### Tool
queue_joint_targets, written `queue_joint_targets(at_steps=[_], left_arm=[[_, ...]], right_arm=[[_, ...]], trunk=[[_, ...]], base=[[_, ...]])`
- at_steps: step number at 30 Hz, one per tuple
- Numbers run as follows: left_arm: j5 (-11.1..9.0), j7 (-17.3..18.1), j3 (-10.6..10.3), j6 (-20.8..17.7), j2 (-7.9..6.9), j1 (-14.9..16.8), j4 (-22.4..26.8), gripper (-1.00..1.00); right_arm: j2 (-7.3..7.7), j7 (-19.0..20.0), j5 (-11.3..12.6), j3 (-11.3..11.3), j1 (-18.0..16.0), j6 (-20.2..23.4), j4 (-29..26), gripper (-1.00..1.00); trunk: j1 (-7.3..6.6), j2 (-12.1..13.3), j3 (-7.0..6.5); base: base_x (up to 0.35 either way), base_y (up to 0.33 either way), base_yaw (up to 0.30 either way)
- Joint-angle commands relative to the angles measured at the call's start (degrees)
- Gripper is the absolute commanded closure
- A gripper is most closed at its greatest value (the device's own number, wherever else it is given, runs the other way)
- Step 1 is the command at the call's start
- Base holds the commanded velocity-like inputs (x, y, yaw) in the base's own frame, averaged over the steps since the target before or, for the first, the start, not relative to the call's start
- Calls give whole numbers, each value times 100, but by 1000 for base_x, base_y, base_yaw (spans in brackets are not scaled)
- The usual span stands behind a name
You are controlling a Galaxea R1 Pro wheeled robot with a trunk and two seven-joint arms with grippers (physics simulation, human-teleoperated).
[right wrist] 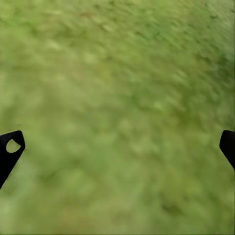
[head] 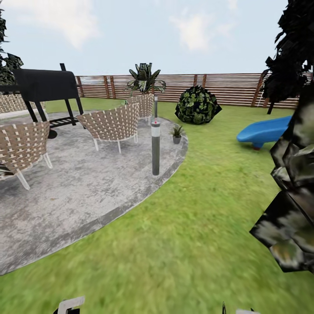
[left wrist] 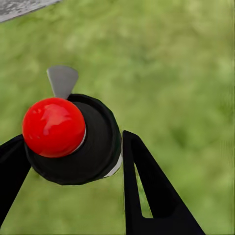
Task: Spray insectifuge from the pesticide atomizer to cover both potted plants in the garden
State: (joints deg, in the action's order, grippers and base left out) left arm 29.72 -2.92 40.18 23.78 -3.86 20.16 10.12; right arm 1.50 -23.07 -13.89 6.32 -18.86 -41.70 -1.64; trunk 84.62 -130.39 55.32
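Gripping: the left claw [left wrist: 68, 161] is clenched on the pesticide atomizer [left wrist: 78, 139], its two black fingers [left wrist: 147, 191] pressed against either side of the dark round body.
Atomizer top: seen end-on in the left wrist view, it shows a glossy red ball cap [left wrist: 54, 126] and a grey tab [left wrist: 62, 80] sticking out past the body.
Under the left claw: blurred green lawn [left wrist: 176, 73], with a sliver of grey paving [left wrist: 19, 7] at one corner of that view.
Right claw: the right claw [right wrist: 117, 147] is released, its black fingertips [right wrist: 10, 149] spread wide apart with nothing between them, over bare grass.
Head view, 6 o'clock: small whitish and dark bits of the robot's arms at the lower edge; too little shows to say more.
Patio: the round mottled grey patio [head: 78, 192] spreads from 9 to 11 o'clock, its curved rim meeting the lawn.
Post: a slim dark bollard light [head: 155, 148] stands upright near the patio rim at about 12 o'clock.
Potted plant: one small potted plant [head: 176, 133] sits at the patio edge, just beside the post toward 1 o'clock.
Chairs: woven chairs [head: 114, 124] stand on the patio at 10 to 11 o'clock, a black grill [head: 46, 87] behind them.
Far side: a round dark bush [head: 197, 105], a blue slide [head: 264, 131] at 2 o'clock, and the brown slatted fence [head: 226, 87] across the back.
Near right: dark blocky foliage [head: 292, 192] at 3 o'clock.
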Motion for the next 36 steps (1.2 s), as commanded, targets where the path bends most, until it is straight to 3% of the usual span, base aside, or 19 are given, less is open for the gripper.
queue_joint_targets(at_steps=[1,36], left_arm=[[62,-33,25,28,-1,5,-10,100],[61,-33,25,30,-1,5,-10,100]], right_arm=[[0,-22,-61,45,-4,-13,5,-100],[0,-20,-61,45,-4,-13,5,-100]], trunk=[[2,-2,5],[2,-2,5]], base=[[341,0,0],[341,0,0]])
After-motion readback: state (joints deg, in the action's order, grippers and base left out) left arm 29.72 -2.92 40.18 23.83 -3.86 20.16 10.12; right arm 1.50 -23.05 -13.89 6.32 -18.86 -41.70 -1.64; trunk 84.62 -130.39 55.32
